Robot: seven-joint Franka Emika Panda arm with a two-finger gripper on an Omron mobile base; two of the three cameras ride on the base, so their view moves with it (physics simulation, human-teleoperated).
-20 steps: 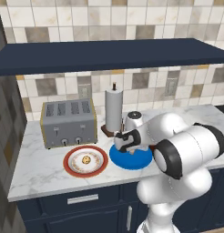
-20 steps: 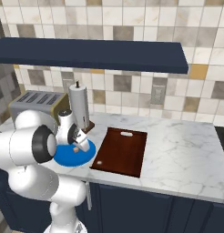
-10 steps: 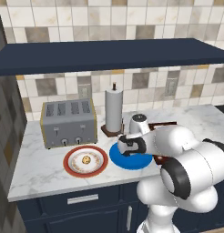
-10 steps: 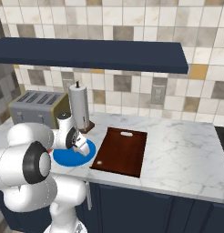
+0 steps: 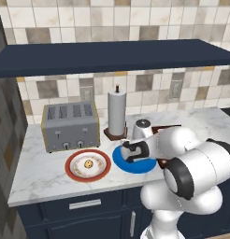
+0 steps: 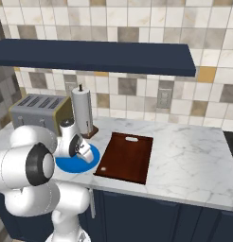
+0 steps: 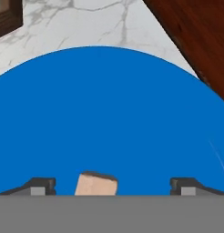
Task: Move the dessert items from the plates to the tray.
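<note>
- Lower now than a second ago, the gripper (image 5: 128,152) has come down over the blue plate (image 5: 146,165) and hangs close above it, by the look of both base views.
- Its jaws stand open: in the hand view the two tips sit wide apart at the bottom edge, with nothing between them but the cube (image 7: 96,184).
- That cube rests on the blue plate, between the tips but nearer the left one, so I judge the hand needs a small shift that way before closing.
- Only its top and one face show, so it has no clear long axis; its sides look roughly square to the line between the tips, which should suit a straight pinch.
- On the red-rimmed plate (image 5: 72,168), left of the blue one, the cookie (image 5: 88,164) lies flat near the centre, well apart from the gripper.
- Right of the blue plate, just beside it on the tabletop (image 6: 194,156), the tray (image 6: 129,156) lies bare, its long axis running near to far.
- Behind the plates stand a toaster (image 5: 70,126) and a paper-towel roll (image 5: 117,113), clear of the path to the tray.
</note>
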